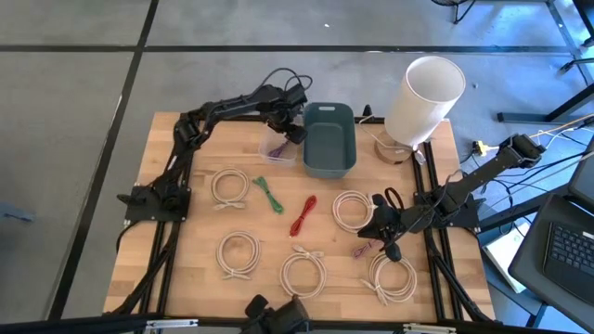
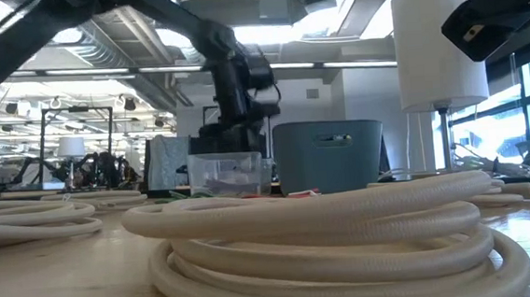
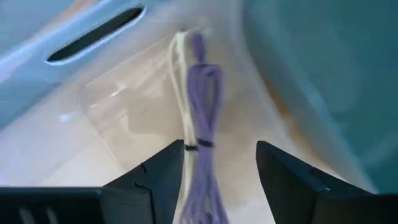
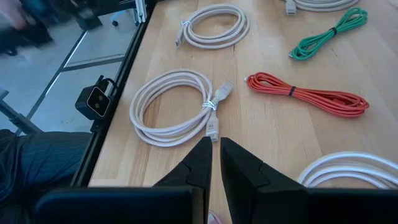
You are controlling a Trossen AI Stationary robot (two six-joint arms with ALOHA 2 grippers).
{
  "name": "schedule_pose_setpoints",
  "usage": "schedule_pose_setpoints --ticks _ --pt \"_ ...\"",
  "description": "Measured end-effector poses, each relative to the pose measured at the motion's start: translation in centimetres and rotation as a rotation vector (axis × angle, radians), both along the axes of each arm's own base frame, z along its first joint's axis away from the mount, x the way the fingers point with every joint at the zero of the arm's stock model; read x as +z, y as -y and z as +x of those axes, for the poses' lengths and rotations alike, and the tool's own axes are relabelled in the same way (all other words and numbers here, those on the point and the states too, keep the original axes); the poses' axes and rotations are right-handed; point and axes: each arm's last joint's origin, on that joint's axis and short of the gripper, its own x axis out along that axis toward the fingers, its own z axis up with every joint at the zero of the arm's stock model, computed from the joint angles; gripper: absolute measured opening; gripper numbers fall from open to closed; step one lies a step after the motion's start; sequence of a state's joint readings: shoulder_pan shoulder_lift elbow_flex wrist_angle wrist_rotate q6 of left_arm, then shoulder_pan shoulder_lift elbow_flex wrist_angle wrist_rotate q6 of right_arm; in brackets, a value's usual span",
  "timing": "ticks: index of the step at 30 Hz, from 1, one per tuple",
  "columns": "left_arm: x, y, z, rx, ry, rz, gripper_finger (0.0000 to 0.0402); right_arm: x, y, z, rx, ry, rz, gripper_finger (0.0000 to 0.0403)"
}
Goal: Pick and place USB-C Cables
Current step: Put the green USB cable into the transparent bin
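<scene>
A purple cable bundle [image 3: 202, 106] with a whitish strand beside it lies in a clear plastic tub [image 1: 278, 148] left of a teal bin [image 1: 329, 139]. My left gripper [image 3: 221, 165] hangs open just above the tub, pointing down, a finger on each side of the bundle. Whether its near end brushes one finger I cannot tell. Several cream-white coils [image 1: 239, 252], a green bundle [image 1: 269, 193] and a red bundle [image 1: 303, 215] lie flat on the wooden table. My right gripper [image 1: 385, 243] waits shut above the table's right side, holding nothing.
A white lamp [image 1: 425, 100] stands at the far right corner beside the teal bin. A small dark-pink bundle [image 1: 364, 249] lies near my right gripper. One coil [image 2: 327, 238] sits close in front of the low camera. Bare wood shows between the cables.
</scene>
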State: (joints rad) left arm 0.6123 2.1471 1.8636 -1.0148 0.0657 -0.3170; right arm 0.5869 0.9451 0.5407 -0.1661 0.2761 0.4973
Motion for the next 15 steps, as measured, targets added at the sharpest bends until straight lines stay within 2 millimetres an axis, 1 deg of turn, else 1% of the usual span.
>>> schedule_pose_setpoints --ticks 4,7,9,11,15 --pt "4.5 1.3 -1.7 -0.056 0.081 -0.011 0.0199 0.0 0.0 0.0 0.0 0.0 0.0 0.0037" --pt "7.8 3.4 -3.4 -0.086 0.081 -0.026 0.0198 0.0 0.0 0.0 0.0 -0.004 -0.002 0.0037" --pt "9.8 5.6 -4.4 -0.13 0.06 -0.033 0.0195 0.0 0.0 0.0 0.0 -0.005 -0.003 0.0037" --pt "11.3 8.1 -5.1 -0.186 0.033 -0.052 0.0192 -0.1 0.0 0.0 0.002 -0.005 -0.007 0.0037" --pt "13.4 13.3 -5.8 -0.293 -0.011 -0.07 0.0189 0.0 0.0 0.0 0.002 -0.004 -0.007 0.0037"
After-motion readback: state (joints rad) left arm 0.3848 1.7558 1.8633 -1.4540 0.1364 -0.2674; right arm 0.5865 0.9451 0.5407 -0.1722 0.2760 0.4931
